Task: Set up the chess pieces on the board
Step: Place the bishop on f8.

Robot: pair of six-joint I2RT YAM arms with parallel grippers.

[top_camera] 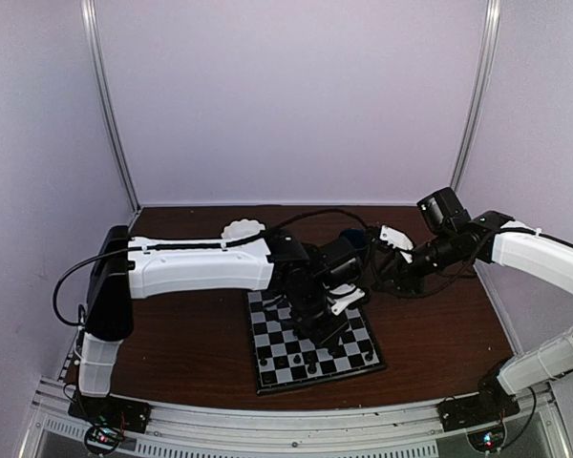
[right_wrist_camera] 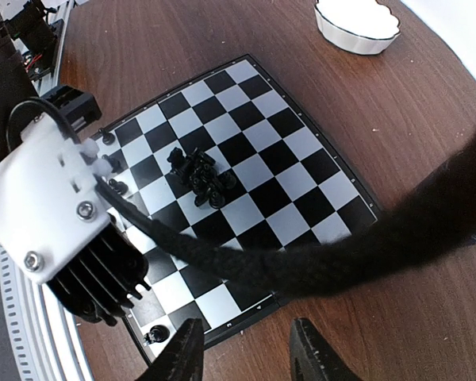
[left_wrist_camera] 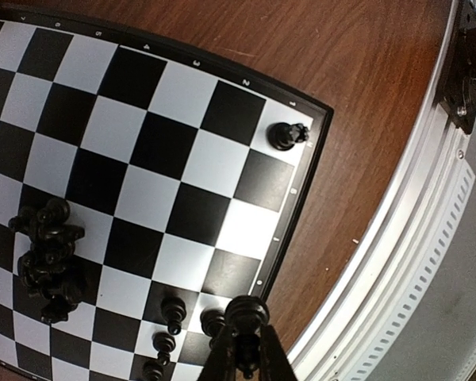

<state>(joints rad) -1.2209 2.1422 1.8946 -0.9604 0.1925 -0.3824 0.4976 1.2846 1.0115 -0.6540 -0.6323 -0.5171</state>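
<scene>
The chess pieces (left_wrist_camera: 47, 262) are all on the board (left_wrist_camera: 182, 159), most of them tumbled in a heap a few squares in from its edge. One piece (left_wrist_camera: 288, 135) stands alone on a white corner square. A short line of standing pieces (left_wrist_camera: 173, 311) runs along the edge rows nearest the rail (left_wrist_camera: 404, 262).

Just beside that line, the left gripper (left_wrist_camera: 247, 340) has its jaws nearly closed on one black piece (left_wrist_camera: 247, 311), whose round head pokes up between the fingertips. The piece is upright over the board's edge row. Whether its base touches the square cannot be told.

The board lies flat on a brown wooden table (left_wrist_camera: 365, 95), slightly turned, with one corner pointing toward the rail. The left arm reaches over it from above.

The right gripper (right_wrist_camera: 246, 349) hangs off the board's edge, over bare table. Its jaws are partly apart with nothing between them. A thick black cable (right_wrist_camera: 301, 266) crosses in front of its camera. A white scalloped bowl (right_wrist_camera: 357, 28) sits on the table beyond the far side of the board, well apart from it.
</scene>
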